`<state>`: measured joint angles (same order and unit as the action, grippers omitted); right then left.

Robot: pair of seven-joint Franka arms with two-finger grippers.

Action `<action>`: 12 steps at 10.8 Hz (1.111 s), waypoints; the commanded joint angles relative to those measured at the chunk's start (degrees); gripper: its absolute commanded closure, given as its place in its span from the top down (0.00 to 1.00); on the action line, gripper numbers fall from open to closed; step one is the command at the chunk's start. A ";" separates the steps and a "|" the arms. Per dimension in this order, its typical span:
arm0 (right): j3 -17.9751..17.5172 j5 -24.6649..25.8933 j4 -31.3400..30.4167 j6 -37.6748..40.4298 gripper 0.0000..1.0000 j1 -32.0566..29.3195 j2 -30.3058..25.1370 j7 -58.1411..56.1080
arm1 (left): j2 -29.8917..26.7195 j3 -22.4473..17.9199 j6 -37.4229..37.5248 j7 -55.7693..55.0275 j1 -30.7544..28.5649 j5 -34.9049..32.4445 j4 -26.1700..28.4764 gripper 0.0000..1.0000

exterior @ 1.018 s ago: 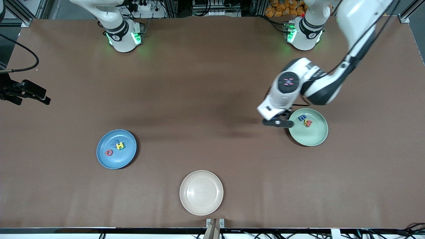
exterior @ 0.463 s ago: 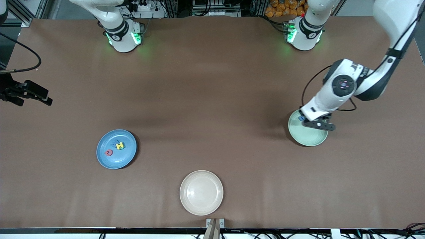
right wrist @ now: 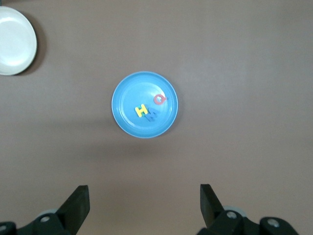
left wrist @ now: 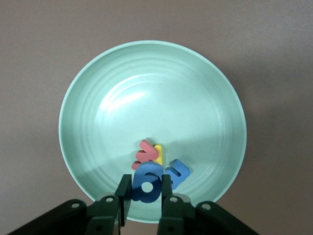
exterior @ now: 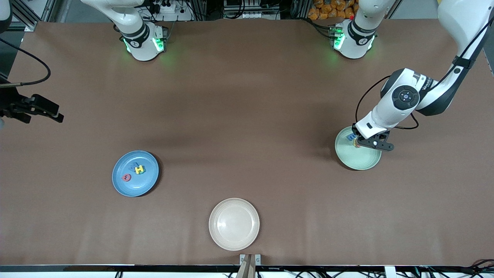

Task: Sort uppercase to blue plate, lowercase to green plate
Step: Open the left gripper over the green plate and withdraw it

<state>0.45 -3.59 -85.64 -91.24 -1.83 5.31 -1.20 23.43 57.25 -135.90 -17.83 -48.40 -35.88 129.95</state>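
Left wrist view shows the left hand (left wrist: 145,193) clamped on a blue g (left wrist: 146,182) over the green plate (left wrist: 88,88), where a red w (left wrist: 145,155), yellow h (left wrist: 158,152) and blue m (left wrist: 177,172) already lie. H (exterior: 139,169) and Q (exterior: 126,177) sit on the blue plate (exterior: 148,185). Only the release seems left. Since a second ago, the left hand swung over the plate. The right hand (right wrist: 143,203), spread empty, waits high above.

A mint-green plate (left wrist: 152,129) holds red, yellow and blue letters (left wrist: 155,169); a sky-blue plate (exterior: 135,173) holds yellow, red and blue letters (exterior: 135,170); another plate (exterior: 234,224) is cream-white.
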 commanded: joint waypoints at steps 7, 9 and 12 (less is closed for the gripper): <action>-0.62 4.38 -0.84 0.97 1.00 0.34 -0.83 0.23 | -3.92 8.11 14.47 5.04 -10.19 6.94 -11.43 1.00; -0.45 4.11 -0.84 0.97 1.00 0.42 -0.83 0.14 | -3.92 9.37 20.47 14.27 -13.46 12.57 -18.21 1.00; -0.45 2.81 -0.23 1.06 1.00 0.43 -0.83 -0.03 | -3.83 9.81 30.38 17.04 -14.00 13.73 -28.04 1.00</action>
<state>-0.04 -0.01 -86.31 -90.87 -1.47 4.98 -1.22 20.02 65.84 -111.00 -2.25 -62.06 -23.74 106.54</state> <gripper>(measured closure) 0.000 0.000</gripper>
